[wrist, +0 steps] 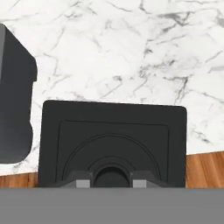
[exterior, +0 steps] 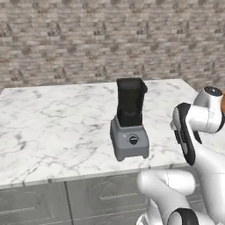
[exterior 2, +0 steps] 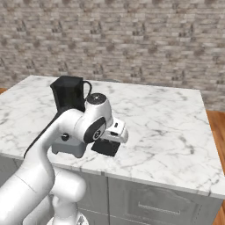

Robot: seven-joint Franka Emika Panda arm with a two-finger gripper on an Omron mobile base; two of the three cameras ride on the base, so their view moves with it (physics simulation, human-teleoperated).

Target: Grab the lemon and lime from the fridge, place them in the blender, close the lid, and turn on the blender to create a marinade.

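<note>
Lid (wrist: 112,144), a thin flat black square with raised concentric rings and a small round knob at its centre, sits directly under the pincer (wrist: 112,181), square to the hand camera. In the right base view the same black lid (exterior 2: 105,147) hangs below the hand above the front edge of the marble counter (exterior 2: 167,127). The two small dark fingertips (wrist: 81,183) stand on either side of the lid's central knob, narrowly apart and clasping it, so the pincer is clenched on the lid.

The blender (exterior: 129,121) stands on the counter just to the side of the pincer: a grey blocky base with a round black knob on its front, topped by a tall tapering black square jar whose mouth is uncovered. In the hand view a dark rounded edge of the base (wrist: 15,96) lies just beside the lid. Beyond the pincer the white veined marble runs back to a brick wall (exterior 2: 132,39), and wooden floor (wrist: 203,168) shows past the counter's edge
</note>
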